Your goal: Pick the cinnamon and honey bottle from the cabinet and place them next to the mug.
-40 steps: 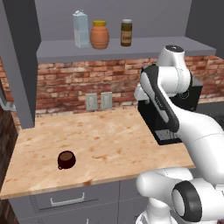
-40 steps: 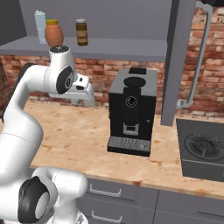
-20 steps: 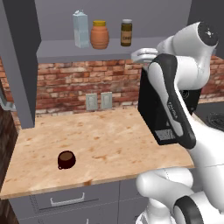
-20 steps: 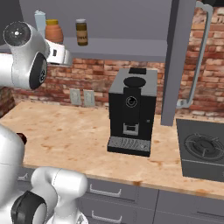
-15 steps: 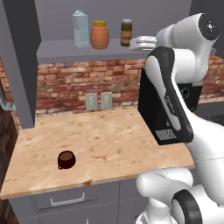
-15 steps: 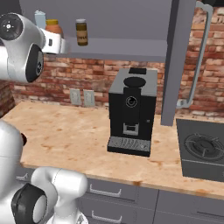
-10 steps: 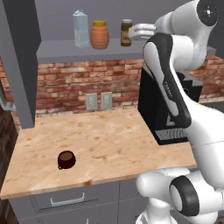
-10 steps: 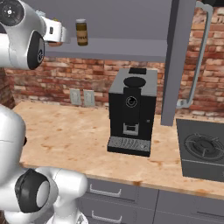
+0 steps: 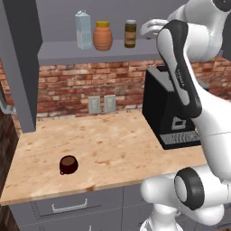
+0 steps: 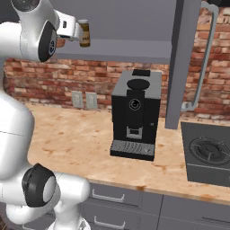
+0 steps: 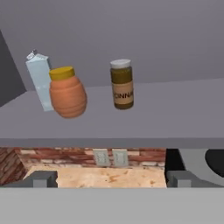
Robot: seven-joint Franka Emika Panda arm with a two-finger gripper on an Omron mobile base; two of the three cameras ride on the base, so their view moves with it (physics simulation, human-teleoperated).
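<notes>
Hand view, shelf stock: cinnamon (image 11: 122, 84) upright on the cabinet (image 11: 175, 109) shelf, honey bottle (image 11: 67, 92) just beside it; my gripper (image 11: 106, 178) spread wide, holding nothing; risk, judged: an off-centre approach tips the jar or nudges the bottle.

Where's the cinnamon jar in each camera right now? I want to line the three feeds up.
Left base view: the cinnamon stands on the cabinet shelf, upper middle, right of the honey bottle.
Right base view: upper left, just right of the robot's hand.
Hand view: a little above centre, upright, right of the honey bottle.
Shared landmark: the grey shelf it stands on.
</notes>
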